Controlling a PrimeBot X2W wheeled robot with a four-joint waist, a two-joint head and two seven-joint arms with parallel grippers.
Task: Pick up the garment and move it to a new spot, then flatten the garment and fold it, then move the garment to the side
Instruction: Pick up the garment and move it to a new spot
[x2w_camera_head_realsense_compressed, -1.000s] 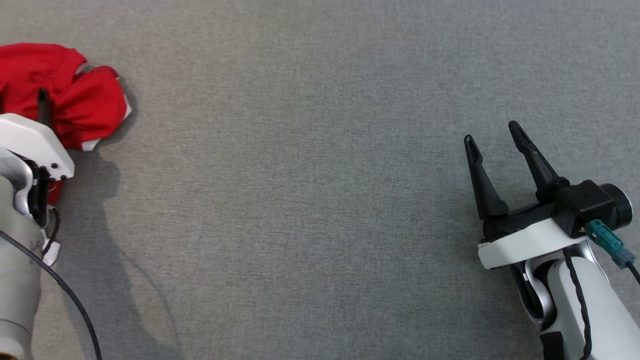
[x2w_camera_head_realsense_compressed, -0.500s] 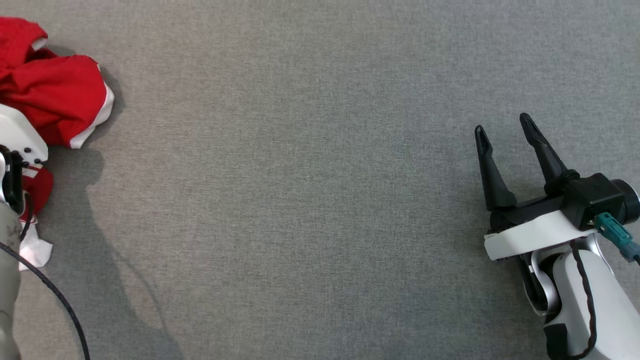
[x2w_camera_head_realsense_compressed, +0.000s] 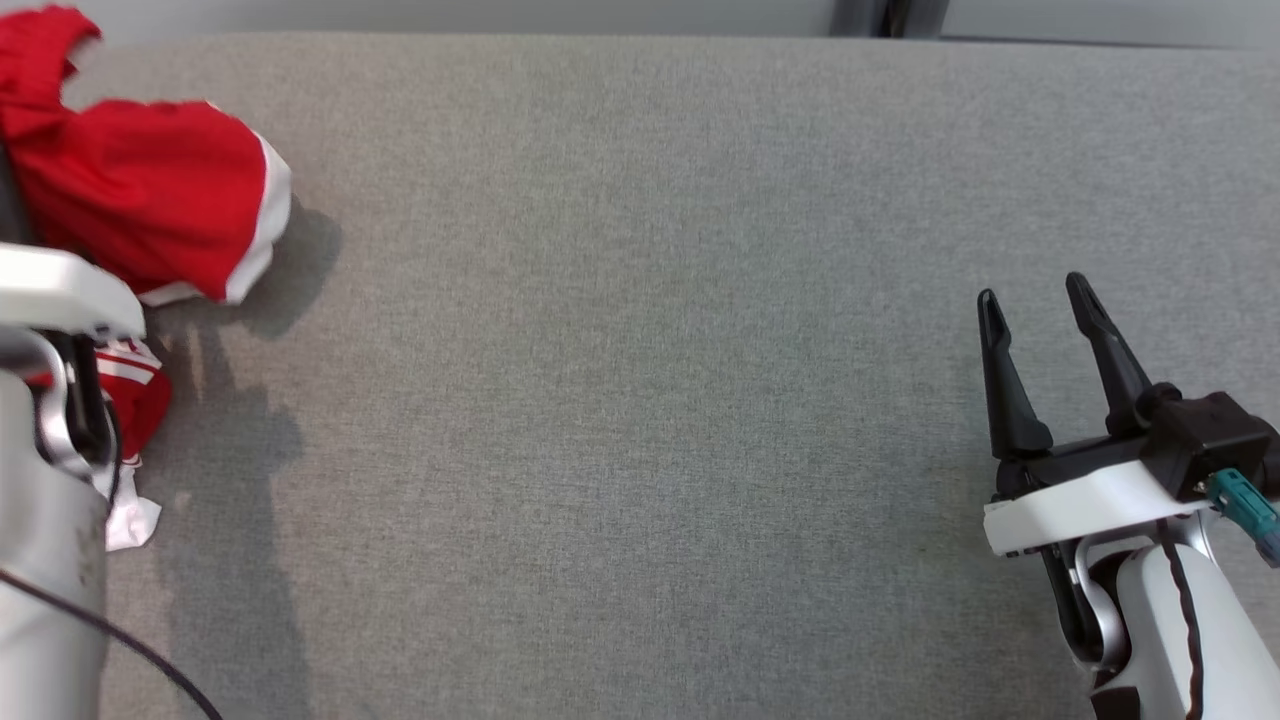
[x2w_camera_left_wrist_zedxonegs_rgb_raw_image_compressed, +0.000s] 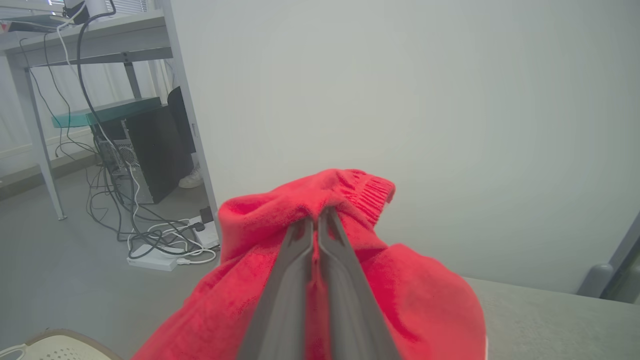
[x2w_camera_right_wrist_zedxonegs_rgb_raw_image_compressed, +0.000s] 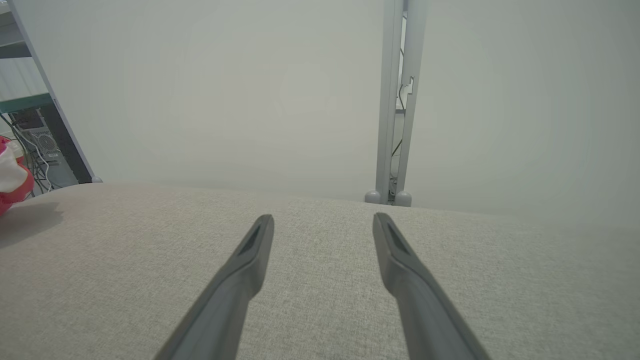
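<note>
Left hand (x2w_camera_left_wrist_zedxonegs_rgb_raw_image_compressed: 316, 216) pinches a bunched red garment (x2w_camera_left_wrist_zedxonegs_rgb_raw_image_compressed: 430, 300) with ribbed hem.

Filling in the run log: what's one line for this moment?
stage: pick-up | left gripper: shut on red garment | right gripper: open, empty

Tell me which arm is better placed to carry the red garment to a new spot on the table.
Left. The left gripper is shut on the garment, bunched at the left end of the table. The right gripper is open, holds nothing, and stands far across it.
</note>
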